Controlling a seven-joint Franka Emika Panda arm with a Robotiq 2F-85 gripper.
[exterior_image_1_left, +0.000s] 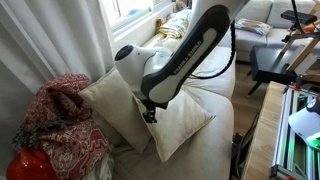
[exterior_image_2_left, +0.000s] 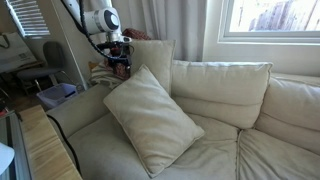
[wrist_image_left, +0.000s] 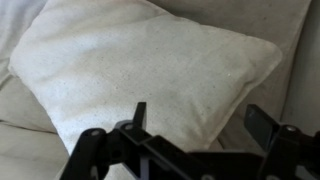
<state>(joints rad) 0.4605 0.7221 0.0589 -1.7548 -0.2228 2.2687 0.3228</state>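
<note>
Found a pillow (wrist_image_left: 150, 60): cream, square and plump, in finely speckled woven cloth with seamed edges and pointed corners. Saw it propped diamond-wise on the seat of a sofa (exterior_image_2_left: 235, 90), leaning on the backrest. Noted like cream fabric on the sofa, soft and creased. Saw a second pillow (exterior_image_1_left: 100, 95) of the same cloth just behind the first. Spotted a red patterned throw (exterior_image_1_left: 60, 125), crumpled in a heap, at 9 o'clock of both in an exterior view.

Found the fingers (wrist_image_left: 140, 113) black, hard and blocky, spread wide and pinching nothing. Placed them at 6 o'clock in the wrist view, with the pillow at 12 o'clock from them and its lower edge showing in the gap between. Saw them in an exterior view just over the pillow's 9 o'clock edge. Could not tell whether they touched it.
</note>
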